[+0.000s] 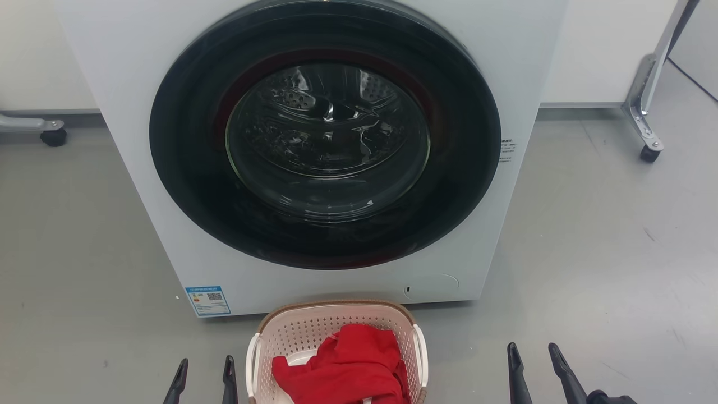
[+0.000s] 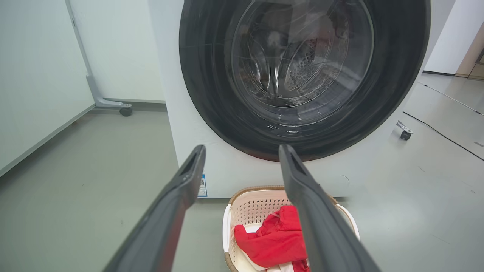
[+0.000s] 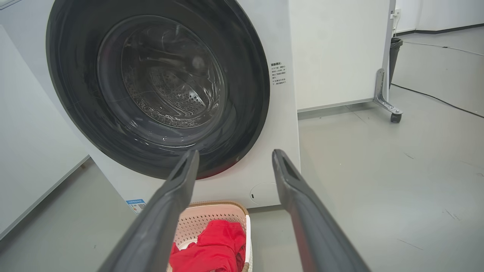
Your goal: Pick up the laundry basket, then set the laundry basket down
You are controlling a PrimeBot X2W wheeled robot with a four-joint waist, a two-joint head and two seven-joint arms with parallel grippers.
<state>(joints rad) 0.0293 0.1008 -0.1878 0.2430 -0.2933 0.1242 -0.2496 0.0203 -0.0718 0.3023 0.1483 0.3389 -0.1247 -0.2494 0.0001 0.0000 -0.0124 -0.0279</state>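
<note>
Two grippers, both w/ jaws spread, nothing held: left gripper (image 1: 205, 373) at lower left of head view, right gripper (image 1: 533, 362) at lower right. Laundry basket (image 1: 331, 328) sits on floor (image 1: 589, 252) at bottom centre btwn them, just in front of washing machine (image 1: 325, 134), red cloth (image 1: 348, 365) inside.

Bright, even light fills my views. Glare streaks the washing machine door glass (image 1: 328, 140), and shadows on the floor (image 1: 606, 252) are faint. Wrist views bow lines near their edges, and my left gripper (image 2: 242, 149) looks soft up close.
</note>
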